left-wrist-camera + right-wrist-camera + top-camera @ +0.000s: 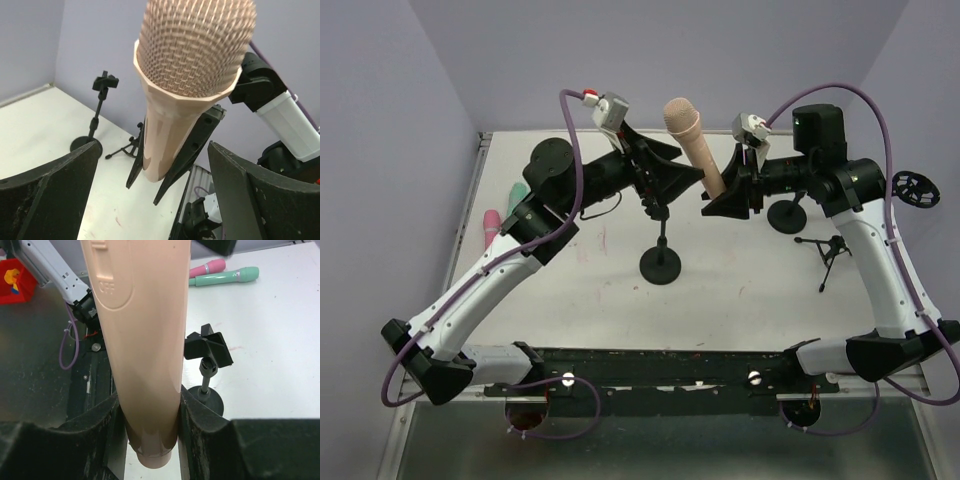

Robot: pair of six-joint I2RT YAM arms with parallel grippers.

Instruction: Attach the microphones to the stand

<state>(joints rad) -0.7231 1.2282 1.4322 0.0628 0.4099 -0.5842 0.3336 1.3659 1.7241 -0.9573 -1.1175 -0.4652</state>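
Note:
The peach-tan microphone (pixel 692 140) stands tilted, head up, above the middle of the table. My right gripper (pixel 722 198) is shut on the lower handle (pixel 150 365); the handle's end pokes out below the fingers. My left gripper (pixel 673 167) is open just left of the microphone, its wide fingers (pixel 50 190) on either side of the handle (pixel 165 130) without touching. The round-base stand (pixel 660 264) with its black clip (pixel 208 346) stands below both grippers. The pink microphone (pixel 490 226) and the mint green microphone (pixel 517 194) lie at the far left, also in the right wrist view (pixel 207 266) (pixel 230 276).
A second round-base stand (pixel 788 214) and a small tripod stand (pixel 830 250) are at the right, under the right arm; both show in the left wrist view (pixel 97 112) (pixel 125 147). A black rail (pixel 660 365) runs along the near edge.

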